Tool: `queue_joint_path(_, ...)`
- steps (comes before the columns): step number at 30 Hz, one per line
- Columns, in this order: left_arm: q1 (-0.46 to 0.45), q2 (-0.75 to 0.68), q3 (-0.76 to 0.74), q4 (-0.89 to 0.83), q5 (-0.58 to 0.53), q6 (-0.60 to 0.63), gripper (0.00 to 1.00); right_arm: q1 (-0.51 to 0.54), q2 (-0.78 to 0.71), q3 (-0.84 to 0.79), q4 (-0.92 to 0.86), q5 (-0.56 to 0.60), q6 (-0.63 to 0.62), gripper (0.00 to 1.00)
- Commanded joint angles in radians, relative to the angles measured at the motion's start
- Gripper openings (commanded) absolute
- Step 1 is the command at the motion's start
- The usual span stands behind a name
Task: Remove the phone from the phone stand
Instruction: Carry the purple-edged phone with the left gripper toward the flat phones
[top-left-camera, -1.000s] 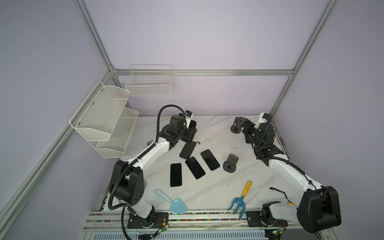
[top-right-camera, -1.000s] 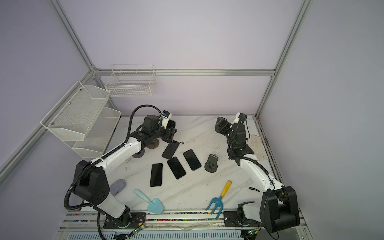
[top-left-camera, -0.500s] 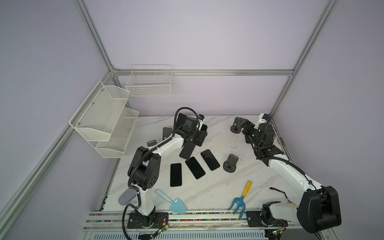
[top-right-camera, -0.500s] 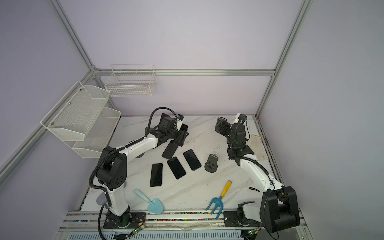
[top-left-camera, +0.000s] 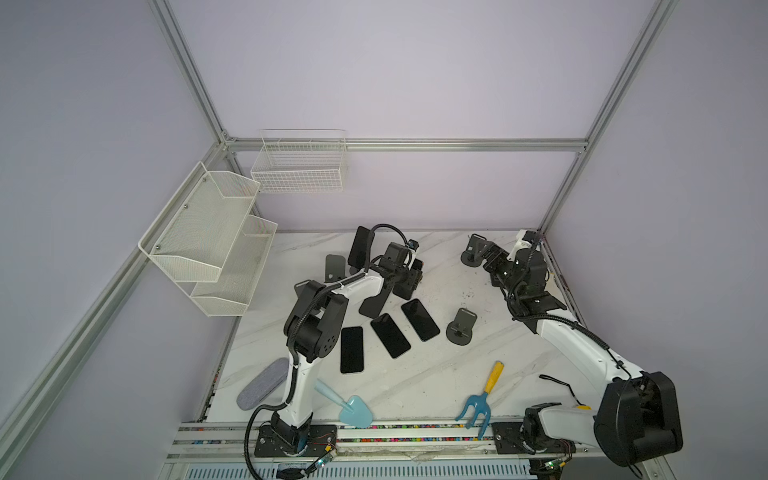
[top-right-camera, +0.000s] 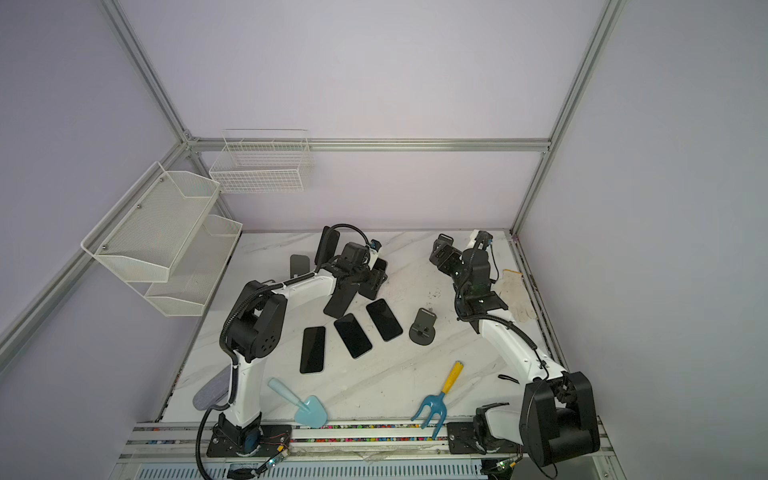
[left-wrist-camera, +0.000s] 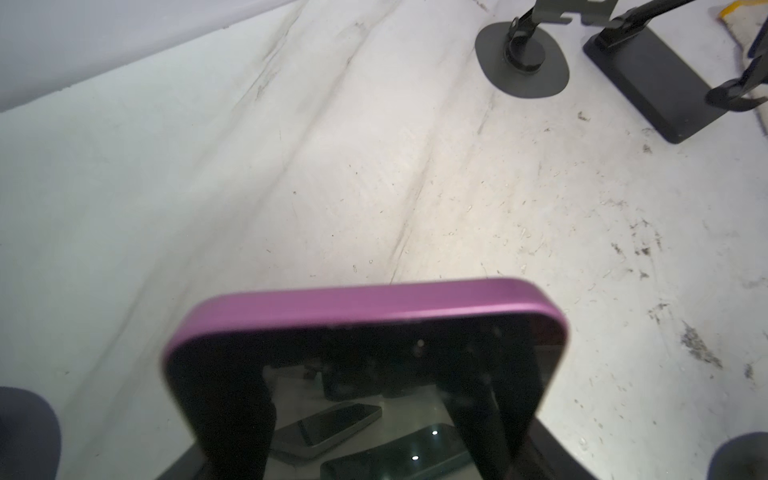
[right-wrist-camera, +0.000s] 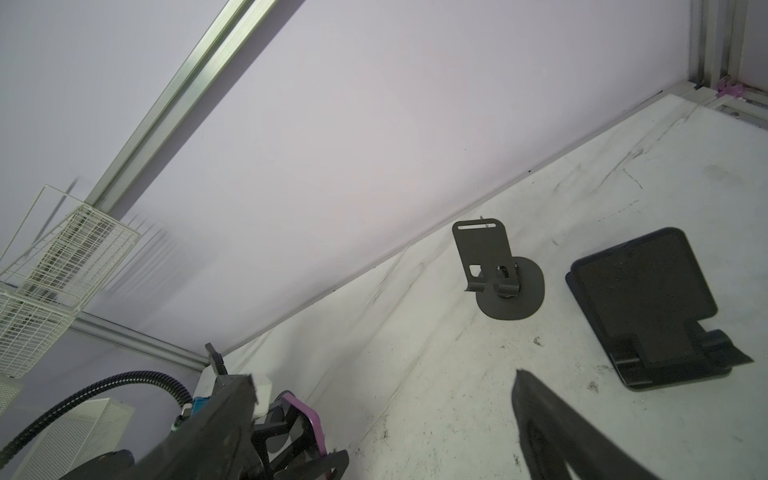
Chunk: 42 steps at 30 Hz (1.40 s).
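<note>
My left gripper (top-left-camera: 406, 279) is shut on the phone (left-wrist-camera: 365, 303), a dark-screened handset with a purple edge that fills the lower middle of the left wrist view. The same phone (right-wrist-camera: 309, 415) appears edge-on in the right wrist view. It hangs off the marble, right of an empty black phone stand (top-left-camera: 336, 268) at the back left. Whether it touches the dark slab (top-left-camera: 374, 302) below the gripper cannot be told. Further right at the back, my right gripper (right-wrist-camera: 386, 436) is open and holds nothing.
Three dark phones (top-left-camera: 390, 335) lie flat mid-table beside a round-based stand (top-left-camera: 460, 328). Another phone (top-left-camera: 360, 247) stands upright at the back. Two stands (right-wrist-camera: 486, 257) (right-wrist-camera: 644, 299) sit near my right gripper. Trowel (top-left-camera: 349, 409), hand rake (top-left-camera: 482, 395), grey pad (top-left-camera: 263, 384), glove (top-right-camera: 517, 295), wall baskets (top-left-camera: 208, 241).
The left arm has swung right and slightly forward with the phone in its grip, uncovering the back-left stand. The right arm has not moved.
</note>
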Motion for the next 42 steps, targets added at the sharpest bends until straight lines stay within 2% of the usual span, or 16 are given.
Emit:
queue_joint_path(1,-0.008,-0.005,0.096,0.092,-0.024,0.013,0.70,0.000,-0.006,-0.013,0.003,-0.002,-0.002,0.97)
queue_joint_path(14,-0.008,0.029,0.080,0.073,-0.005,0.026,0.70,0.000,0.014,-0.009,0.012,-0.020,0.005,0.97)
queue_joint_path(30,-0.021,-0.105,-0.107,0.081,0.036,-0.048,0.72,-0.001,0.020,-0.009,0.015,-0.032,-0.002,0.97)
queue_joint_path(40,-0.055,-0.130,-0.173,0.083,0.050,-0.074,0.71,0.000,0.044,-0.001,0.008,-0.056,0.017,0.97)
queue_joint_path(42,-0.061,-0.125,-0.170,0.088,0.090,-0.066,0.71,0.000,0.040,-0.019,0.036,-0.059,0.023,0.97)
